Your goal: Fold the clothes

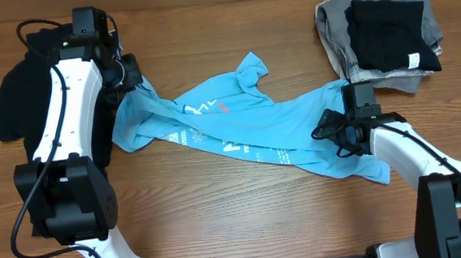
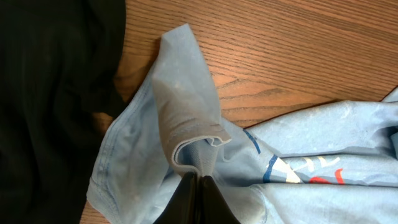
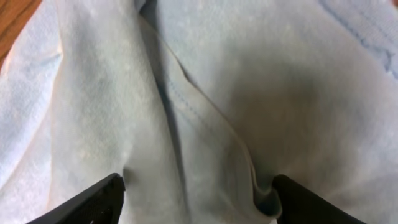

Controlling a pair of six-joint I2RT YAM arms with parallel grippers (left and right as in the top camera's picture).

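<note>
- T-shirt lies crumpled and stretched across the middle of the table, unfolded; black garment is bunched at the table's left, partly under the left arm; a folded pile sits at the far right corner.
- Left gripper is clamped on a doubled fold of the T-shirt's left edge, just beside the black garment; the bite looks narrow, so a hard pull could drag the cloth out.
- Right gripper stands wide open over the T-shirt's right end, with a ridge of cloth between its fingers; nothing is held there yet.
- Risk: closing on that ridge may catch several layers, or only one; either way the T-shirt would lift twisted rather than flat.
- Risk: with the T-shirt bunched, pulling its ends apart unevenly could slide it toward the black garment or the pile; the left arm could also snag the black garment.
</note>
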